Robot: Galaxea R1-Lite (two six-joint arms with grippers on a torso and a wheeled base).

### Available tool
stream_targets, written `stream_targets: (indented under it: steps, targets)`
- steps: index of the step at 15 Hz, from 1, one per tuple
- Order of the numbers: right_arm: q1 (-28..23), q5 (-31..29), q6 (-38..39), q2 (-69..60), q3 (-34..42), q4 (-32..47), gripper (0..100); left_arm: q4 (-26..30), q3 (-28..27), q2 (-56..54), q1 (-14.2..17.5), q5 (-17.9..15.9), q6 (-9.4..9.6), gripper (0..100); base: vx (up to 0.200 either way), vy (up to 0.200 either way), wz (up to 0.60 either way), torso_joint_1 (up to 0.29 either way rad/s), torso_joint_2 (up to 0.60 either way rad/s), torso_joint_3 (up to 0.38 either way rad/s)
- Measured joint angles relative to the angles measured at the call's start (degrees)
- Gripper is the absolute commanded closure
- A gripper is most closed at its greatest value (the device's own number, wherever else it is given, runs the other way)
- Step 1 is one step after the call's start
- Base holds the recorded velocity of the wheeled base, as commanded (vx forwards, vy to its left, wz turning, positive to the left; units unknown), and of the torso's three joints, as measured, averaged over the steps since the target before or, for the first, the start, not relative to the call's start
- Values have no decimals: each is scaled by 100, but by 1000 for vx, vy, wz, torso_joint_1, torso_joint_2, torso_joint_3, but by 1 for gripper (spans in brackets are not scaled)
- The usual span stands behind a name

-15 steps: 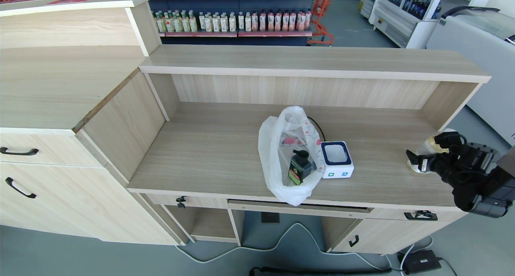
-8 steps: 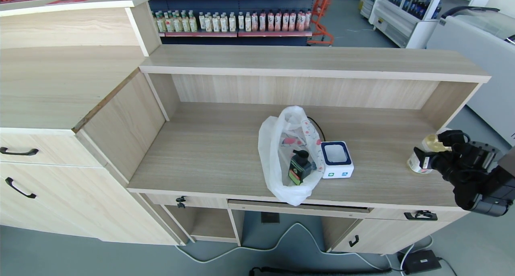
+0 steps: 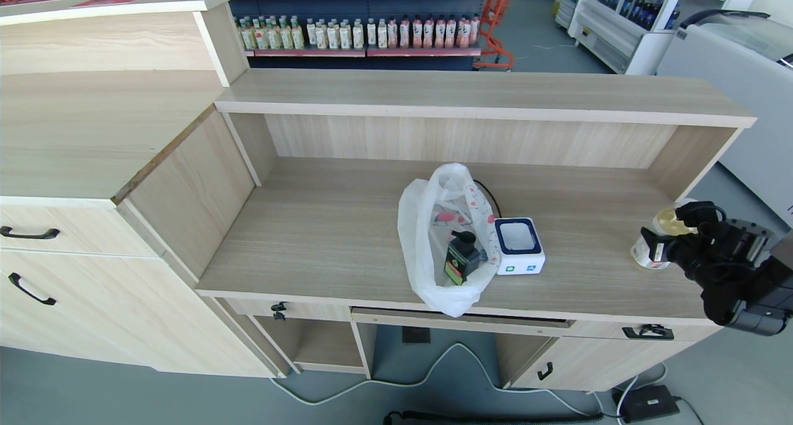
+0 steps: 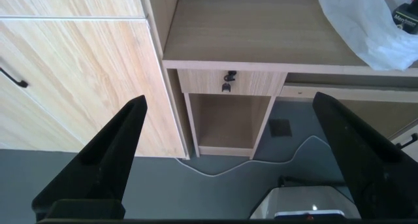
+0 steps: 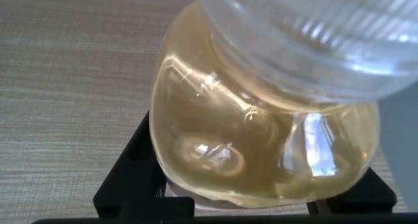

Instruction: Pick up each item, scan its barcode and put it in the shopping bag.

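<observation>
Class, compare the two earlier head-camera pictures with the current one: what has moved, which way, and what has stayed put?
The right gripper, shut on the bottle of pale yellow liquid, has barely moved, and the bottle still stands about where it was. The bottle was newly taken hold of, and nothing was let go. The shopping bag, the dark bottle inside it and the scanner stayed where they were.

Right pincer (image 3: 669,234) just closed on bottle (image 3: 663,222), still standing on counter.

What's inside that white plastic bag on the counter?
A dark pump bottle with a green label sits in the shopping bag. Behind it shows pink-patterned material; the bag's folds hide anything deeper.
</observation>
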Motion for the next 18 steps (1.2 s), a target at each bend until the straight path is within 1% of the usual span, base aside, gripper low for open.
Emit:
stream_targets:
  steps: [2,4,7,9,11,13,14,15,16,18]
  targets:
    - [-30,5,-28,-63,-12,115,100,0,0,0,-5,2,0,0,0,0,0,0,0,0]
    - [-37,137,5,-336,41,400,100,0,0,0,0,0,0,0,0,0,0,0,0,0]
    - [-43,886,517,-1314,352,1256,100,0,2,0,0,0,0,0,0,0,0,0,0,0]
    - [-48,1668,1123,-2249,612,2187,100,0,2,0,0,2,1,0,0,0,0,0,0,0]
    - [52,2745,1704,-3261,842,3129,100,0,2,0,-2,0,0,0,0,0,0,0,0,0]
    - [245,3996,2199,-4195,1161,3558,100,0,2,0,-2,2,0,0,0,0,0,0,0,0]
    - [372,4673,2416,-4678,1403,3666,100,0,2,0,-2,2,0,0,0,0,0,0,0,0]
    - [545,5193,2561,-5099,1655,3734,100,0,2,0,0,0,0,0,0,0,0,0,0,0]
    - [831,5505,2676,-5496,1891,3791,100,0,2,0,-2,0,0,0,0,0,0,0,0,0]
    - [1454,5717,2975,-6075,2142,3851,100,0,2,0,-2,2,0,0,0,0,0,0,0,0]
